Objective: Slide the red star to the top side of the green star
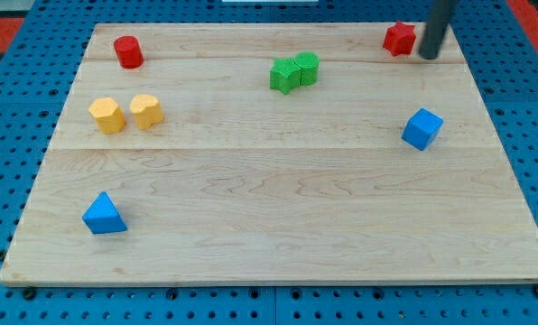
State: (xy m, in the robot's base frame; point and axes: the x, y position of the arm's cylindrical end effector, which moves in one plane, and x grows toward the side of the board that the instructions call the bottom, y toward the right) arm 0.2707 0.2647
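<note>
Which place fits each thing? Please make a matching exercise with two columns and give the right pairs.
Things:
1. red star
2. green star
3. blue pyramid
4. blue cube

Places:
A. low at the view's left
B. touching the green cylinder
C. at the view's right, below the red star
D. just left of my tip

Pairs: 1-D, 2-B, 3-A, 4-C

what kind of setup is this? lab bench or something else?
Likely a robot lab tabletop rig: a wooden board lying on a blue perforated mat, small coloured blocks such as the red star, and my tip just right of it.
</note>
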